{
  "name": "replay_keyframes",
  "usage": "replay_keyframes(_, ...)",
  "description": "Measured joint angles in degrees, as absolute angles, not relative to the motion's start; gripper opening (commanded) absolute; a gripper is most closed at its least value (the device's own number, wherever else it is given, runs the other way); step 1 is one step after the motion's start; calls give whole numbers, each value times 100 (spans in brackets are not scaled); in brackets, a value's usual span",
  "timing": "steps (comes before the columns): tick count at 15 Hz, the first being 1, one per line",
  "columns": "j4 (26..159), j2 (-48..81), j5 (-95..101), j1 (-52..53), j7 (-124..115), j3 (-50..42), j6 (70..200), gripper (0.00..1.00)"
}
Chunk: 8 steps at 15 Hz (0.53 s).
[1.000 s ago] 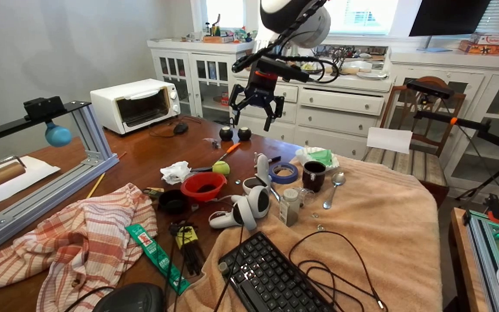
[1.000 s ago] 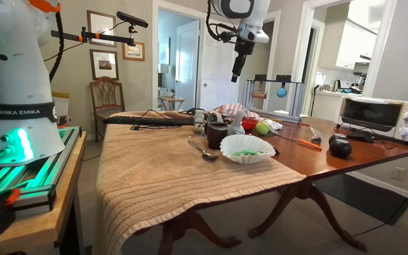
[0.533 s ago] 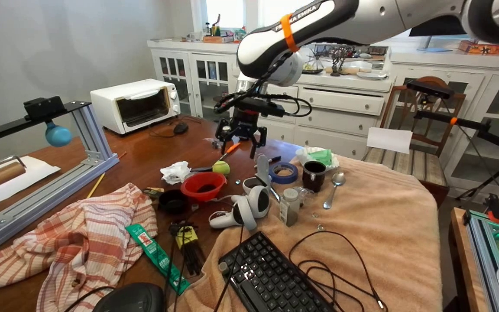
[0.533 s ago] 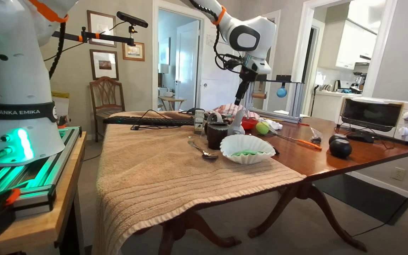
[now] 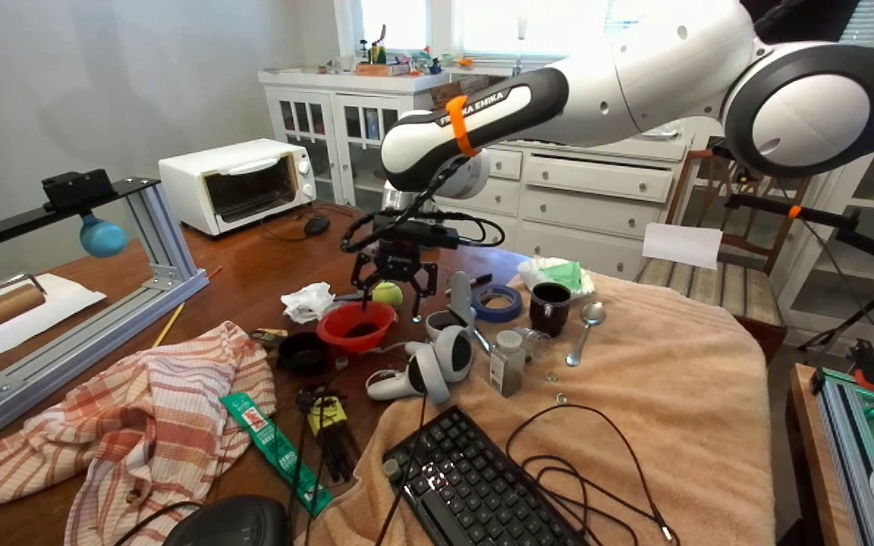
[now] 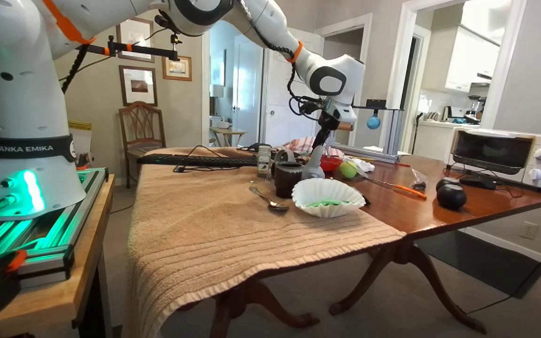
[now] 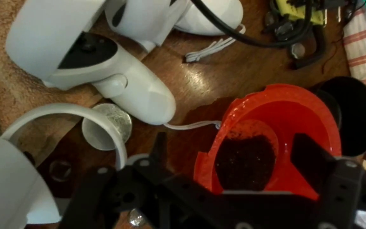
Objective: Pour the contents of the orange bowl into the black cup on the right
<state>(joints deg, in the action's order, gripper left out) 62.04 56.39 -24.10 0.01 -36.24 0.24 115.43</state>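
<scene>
The orange bowl (image 5: 346, 331), red-orange with dark grounds (image 7: 246, 162) in its bottom, rests on the brown table. My gripper (image 5: 391, 307) hangs low over the bowl's far side, open and holding nothing. In the wrist view, one fingertip (image 7: 160, 141) is over bare wood beside the bowl, while the opposite finger (image 7: 310, 159) overlaps the bowl's inside; the near rim lies between them. Whether either finger touches the bowl I cannot tell. A dark mug, the black cup (image 5: 550, 309), stands upright on the towel to the right in that exterior view; it also shows in an exterior view (image 6: 288, 180).
Another black cup (image 7: 357, 116) sits against the bowl. White controllers (image 7: 138, 92) crowd the opposite side, one with a ring. Between bowl and mug are a glass shaker (image 5: 509, 362) and blue tape (image 5: 514, 305). A tennis ball (image 5: 388, 293) and a paper filter (image 6: 329, 206) are nearby.
The arm has swung in and lowered; my gripper has come down from high above the table to the bowl, staying open throughout. Bowl and cups have kept their places.
</scene>
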Motion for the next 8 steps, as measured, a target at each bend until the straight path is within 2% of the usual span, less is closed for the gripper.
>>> replay_keyframes(8,6005,5838,-2405,-30,-3672,1,11590,100)
